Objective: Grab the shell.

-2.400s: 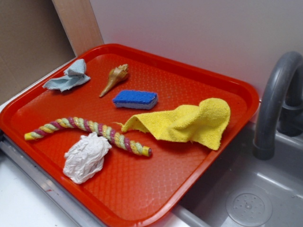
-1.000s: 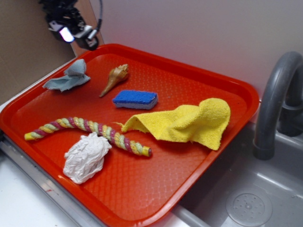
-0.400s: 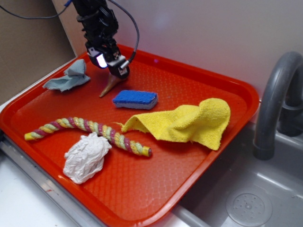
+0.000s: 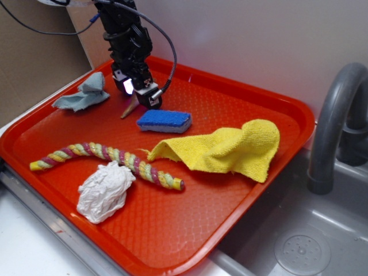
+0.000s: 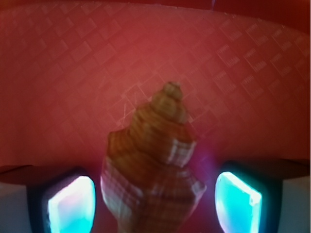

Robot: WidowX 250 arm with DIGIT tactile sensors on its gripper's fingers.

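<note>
Cloth [image 4: 82, 94]: a grey-blue rag bunched in the tray's far left corner, apart from my hand
Rope [image 4: 106, 157]: a twisted striped length lying across the tray's near left; its right end stops just short of the towel
Paper [image 4: 104, 191]: a crumpled white wad touching the rope's near side
Shell [image 5: 150, 165]: on the tray floor just left of the sponge; from outside only its pointed tip shows under my hand; in the wrist view its ridged tan body stands between my two fingers
Hand [image 4: 138, 99]: lowered over the shell; fingers [image 5: 72, 206] spread, one on each side of it, with a gap showing on both sides; nothing clamped
Sponge [image 4: 164, 121]: blue, flat, just right of my hand
Towel [image 4: 227, 148]: yellow, rumpled, right of centre
Tray [image 4: 172, 230]: red, textured, carrying everything
Tap [image 4: 336, 123]: grey, curved, far right, over the sink [image 4: 299, 241]
</note>
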